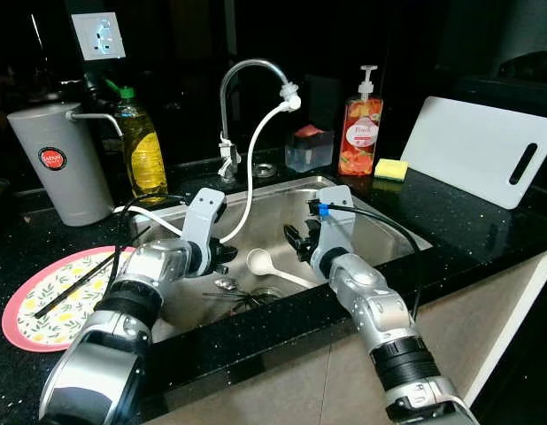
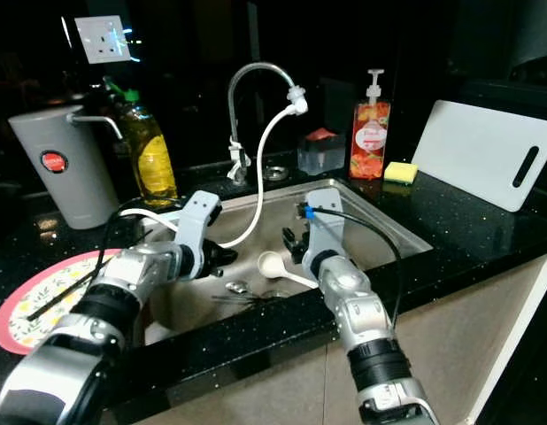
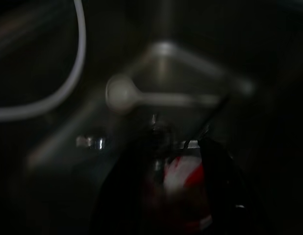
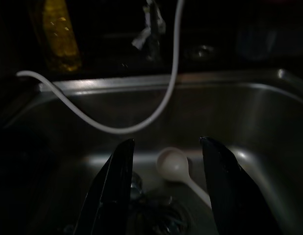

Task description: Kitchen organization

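Note:
A white spoon (image 1: 260, 260) lies in the steel sink (image 1: 393, 223), bowl toward the middle, handle running to the front right. A few metal utensils (image 1: 242, 297) lie by the drain. My right gripper (image 1: 296, 241) hangs open over the sink; in the right wrist view its fingers (image 4: 117, 176) stand apart with the spoon's bowl (image 4: 172, 165) beyond them. My left gripper (image 1: 224, 257) reaches over the sink's left side. The left wrist view is dark and blurred, with something red and white (image 3: 181, 178) between the fingers and the spoon (image 3: 121, 93) further off.
A pink plate (image 1: 26, 323) with black chopsticks (image 1: 83, 282) sits on the black counter at left. Behind stand a grey jug (image 1: 57, 164) and an oil bottle (image 1: 142, 146). A white hose (image 1: 256, 168) hangs from the faucet (image 1: 247, 71). Soap bottle (image 1: 360, 133), yellow sponge (image 1: 390, 168) and cutting board (image 1: 481, 150) are at right.

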{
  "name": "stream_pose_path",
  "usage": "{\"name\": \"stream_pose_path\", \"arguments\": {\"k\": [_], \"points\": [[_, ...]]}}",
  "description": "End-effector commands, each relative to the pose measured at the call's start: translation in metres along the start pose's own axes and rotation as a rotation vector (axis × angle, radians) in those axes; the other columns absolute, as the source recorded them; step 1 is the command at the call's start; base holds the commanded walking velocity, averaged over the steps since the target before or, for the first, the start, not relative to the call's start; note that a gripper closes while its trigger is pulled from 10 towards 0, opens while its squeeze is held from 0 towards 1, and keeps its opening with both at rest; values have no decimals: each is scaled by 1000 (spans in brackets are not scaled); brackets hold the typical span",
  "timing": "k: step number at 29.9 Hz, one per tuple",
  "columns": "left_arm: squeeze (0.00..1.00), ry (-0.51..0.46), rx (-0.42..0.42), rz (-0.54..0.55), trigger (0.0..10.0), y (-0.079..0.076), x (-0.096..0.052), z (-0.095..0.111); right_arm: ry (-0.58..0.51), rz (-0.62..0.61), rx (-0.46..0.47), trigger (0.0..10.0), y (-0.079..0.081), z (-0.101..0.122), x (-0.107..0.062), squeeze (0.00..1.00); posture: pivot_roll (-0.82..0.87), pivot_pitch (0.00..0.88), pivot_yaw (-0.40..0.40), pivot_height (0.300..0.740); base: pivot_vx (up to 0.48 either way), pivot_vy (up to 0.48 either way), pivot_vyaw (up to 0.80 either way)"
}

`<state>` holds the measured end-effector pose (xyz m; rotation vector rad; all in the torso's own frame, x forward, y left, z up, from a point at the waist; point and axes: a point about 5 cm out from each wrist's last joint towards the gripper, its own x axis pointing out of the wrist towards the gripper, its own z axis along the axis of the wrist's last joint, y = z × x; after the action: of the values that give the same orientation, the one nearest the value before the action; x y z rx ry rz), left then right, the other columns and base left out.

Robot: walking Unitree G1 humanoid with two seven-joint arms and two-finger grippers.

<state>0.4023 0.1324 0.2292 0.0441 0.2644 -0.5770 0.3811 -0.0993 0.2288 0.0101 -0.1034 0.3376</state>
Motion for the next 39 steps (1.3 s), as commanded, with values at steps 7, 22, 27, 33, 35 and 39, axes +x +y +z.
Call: {"name": "stream_pose_path", "arguments": {"k": [7,22,27,33,35,39], "points": [[0,-282,198,106,10000,6,-33,46,-132,86,-120,10000,13,18,-2,0,-45,0,44,740,0,0,0],[0,-218,217,319,10000,25,-119,29,-298,120,-101,10000,25,34,-22,0,31,0,-9,740,0,0,0],[0,-161,188,278,10000,27,-145,20,-288,123,-91,10000,25,31,-26,0,41,0,-6,740,0,0,0],[0,-130,207,320,10000,37,-148,16,-291,117,-84,10000,27,31,-28,0,20,0,4,740,0,0,0],[0,-107,211,339,10000,39,-149,16,-286,111,-85,10000,25,29,-30,0,15,0,5,740,0,0,0],[0,-92,211,352,10000,39,-151,14,-282,105,-86,10000,23,28,-33,0,9,0,3,740,0,0,0]]}}
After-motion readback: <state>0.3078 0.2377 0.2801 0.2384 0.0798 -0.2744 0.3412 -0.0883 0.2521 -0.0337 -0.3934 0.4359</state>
